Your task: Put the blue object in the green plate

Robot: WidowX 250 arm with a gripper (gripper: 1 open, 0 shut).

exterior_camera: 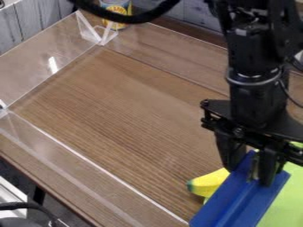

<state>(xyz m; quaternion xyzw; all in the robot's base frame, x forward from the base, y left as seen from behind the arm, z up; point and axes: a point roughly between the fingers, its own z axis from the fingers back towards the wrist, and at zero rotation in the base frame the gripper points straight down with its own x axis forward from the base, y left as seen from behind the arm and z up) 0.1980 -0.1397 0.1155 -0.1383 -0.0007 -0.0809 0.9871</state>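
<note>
The blue object (236, 202), a long royal-blue bar, lies at the bottom right, running from under my gripper down to the frame's lower edge. My gripper (260, 167) hangs from the black arm straight above the bar's upper end, fingers shut on it. The green plate (286, 206) shows as a lime-green patch at the lower right corner, with the bar's upper end resting over it. A yellow banana-shaped toy (211, 183) lies against the bar's left side.
Clear plastic walls (48, 62) fence the wooden table (130, 106) on the left and back. A yellow object (115, 11) sits beyond the back wall at the top. The table's front edge runs along the lower left.
</note>
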